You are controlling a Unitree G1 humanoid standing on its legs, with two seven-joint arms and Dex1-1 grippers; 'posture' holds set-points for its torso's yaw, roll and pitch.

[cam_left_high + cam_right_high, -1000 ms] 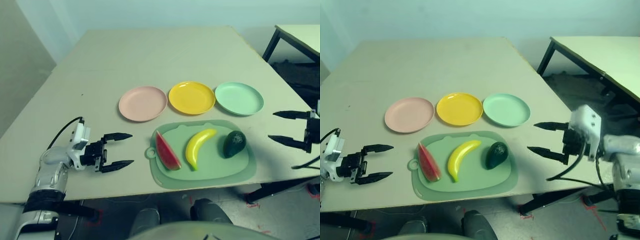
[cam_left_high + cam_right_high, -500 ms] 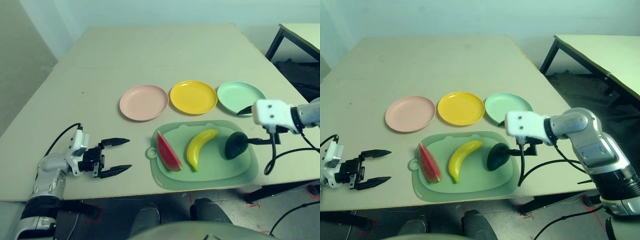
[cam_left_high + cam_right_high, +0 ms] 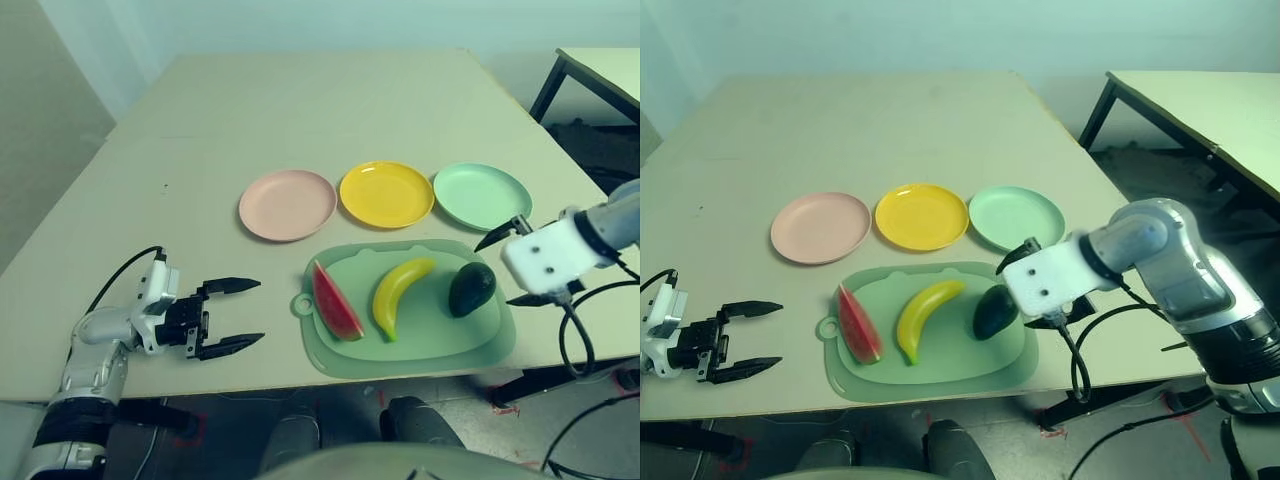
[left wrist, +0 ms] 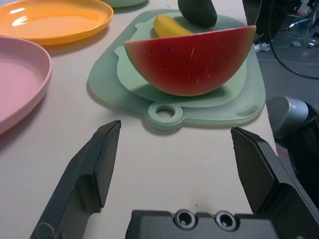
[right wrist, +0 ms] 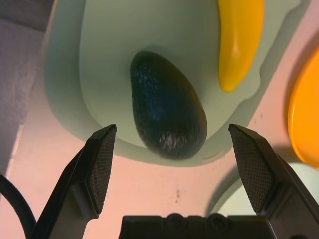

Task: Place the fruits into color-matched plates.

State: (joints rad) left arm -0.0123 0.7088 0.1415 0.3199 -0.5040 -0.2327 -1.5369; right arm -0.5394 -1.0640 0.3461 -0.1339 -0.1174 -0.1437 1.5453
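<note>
your curved yellow banana (image 3: 390, 302) has the red watermelon wedge (image 3: 336, 304) at nine o'clock, dark oval avocado (image 3: 472, 290) at three; toward twelve, you see round pink plate (image 3: 288, 205), yellow plate (image 3: 387, 195), mint plate (image 3: 482, 196).

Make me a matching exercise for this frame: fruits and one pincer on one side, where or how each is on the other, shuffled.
1. Watermelon
2. Banana
3. Avocado
4. Left pincer

A. Between the two other fruits
B. Open, holding nothing
C. Dark green, on the mat
D. Nearest the mat's ring

Pairs: 1-D, 2-A, 3-C, 4-B
</note>
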